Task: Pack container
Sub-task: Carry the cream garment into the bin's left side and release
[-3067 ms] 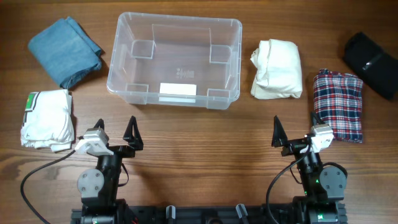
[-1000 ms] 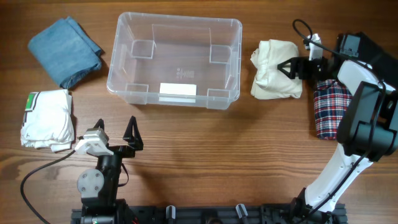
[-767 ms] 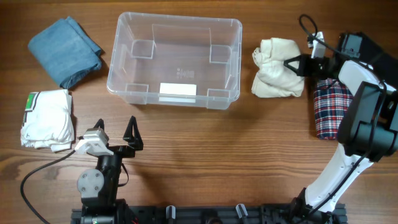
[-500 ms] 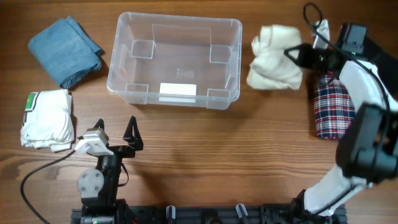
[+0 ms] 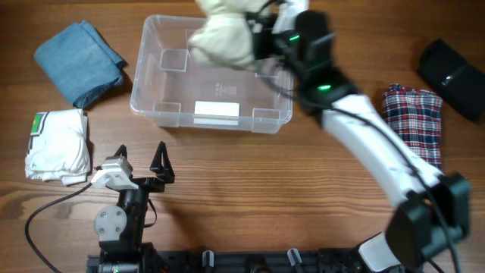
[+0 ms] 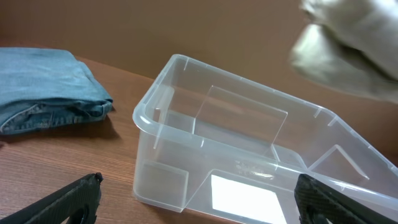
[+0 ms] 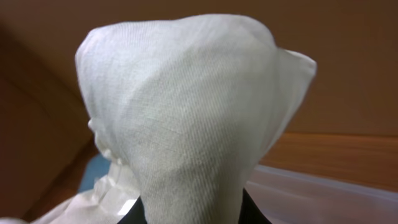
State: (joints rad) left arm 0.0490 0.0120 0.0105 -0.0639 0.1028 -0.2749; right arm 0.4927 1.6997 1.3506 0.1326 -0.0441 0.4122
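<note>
The container [image 5: 144, 80] is a clear plastic bin at the back middle of the table, with only a white label on its floor. A cream folded garment [image 5: 222, 38] hangs in the air over the bin's back half, and my right gripper [image 5: 259, 36] is shut on it. In the right wrist view the cream garment [image 7: 186, 118] fills the frame, my dark fingers [image 7: 256, 213] pinch it from below, and the container rim [image 7: 329, 186] shows beneath. My left gripper [image 5: 140, 158] rests open near the front edge. It faces the container [image 6: 161, 106], with the cream garment [image 6: 348, 43] above.
A folded blue denim piece [image 5: 79, 61] lies left of the bin. A white garment with a green label [image 5: 57, 144] lies at the front left. A plaid garment [image 5: 413, 125] and a black item [image 5: 455, 68] lie on the right.
My right gripper shut on the cream garment beside the bin's right side, lifted it and carried it left over the bin. The left arm has not moved.
</note>
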